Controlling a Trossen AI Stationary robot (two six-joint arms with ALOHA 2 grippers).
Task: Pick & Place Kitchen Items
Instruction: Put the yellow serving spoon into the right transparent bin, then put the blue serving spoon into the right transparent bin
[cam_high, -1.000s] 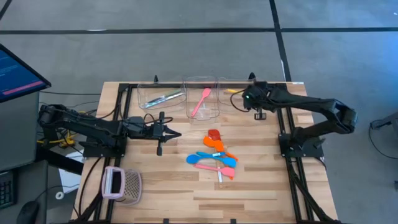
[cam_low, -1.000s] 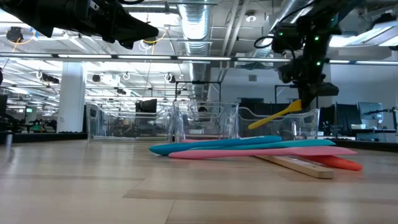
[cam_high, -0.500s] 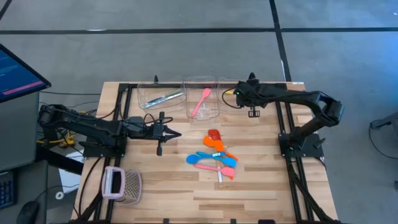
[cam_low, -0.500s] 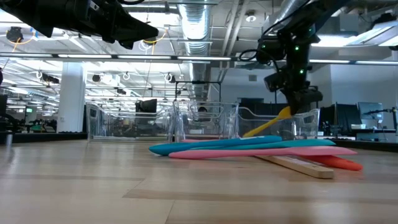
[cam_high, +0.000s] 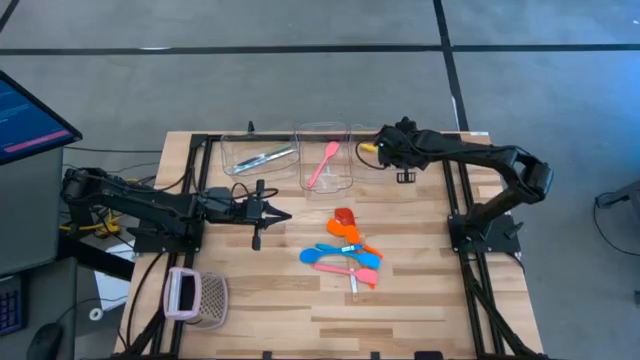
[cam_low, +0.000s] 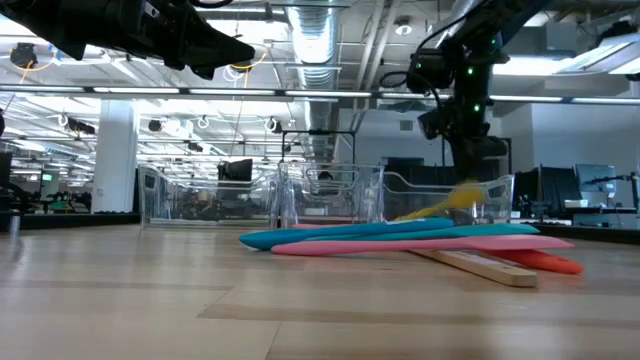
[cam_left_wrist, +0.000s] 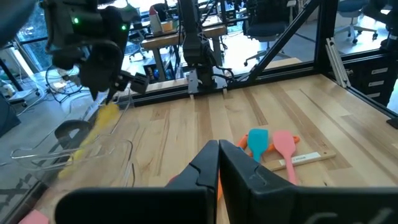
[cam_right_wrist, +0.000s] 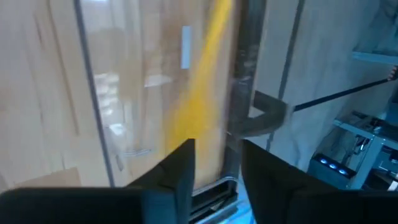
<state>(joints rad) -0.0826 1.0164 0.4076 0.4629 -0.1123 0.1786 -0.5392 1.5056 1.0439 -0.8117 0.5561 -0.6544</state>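
My right gripper (cam_high: 383, 150) (cam_low: 470, 160) hangs open over the rightmost clear bin (cam_low: 450, 200) at the far edge. A yellow spoon (cam_low: 438, 205) (cam_left_wrist: 93, 134) (cam_right_wrist: 199, 81) shows blurred just below its fingers, slanting down inside that bin. The other kitchen items, a red-headed spatula and blue, pink and orange spoons (cam_high: 345, 255), lie in a heap at mid table. A pink spoon (cam_high: 326, 162) lies in the middle bin and cutlery (cam_high: 262, 157) in the left bin. My left gripper (cam_high: 285, 213) (cam_left_wrist: 217, 163) hovers shut, left of the heap, with nothing in it.
The three clear bins (cam_high: 325, 170) stand in a row along the far edge. A pink-and-white mesh basket (cam_high: 195, 297) lies at the near left corner. Black frame rails (cam_high: 455, 200) run along both sides. Bare wood (cam_high: 420, 290) lies right of the heap and near the front edge.
My right gripper has moved along the far edge toward the table's left, over the rightmost bin, and has opened. The yellow spoon, which hung slanted from its fingers, has dropped lower into that bin.
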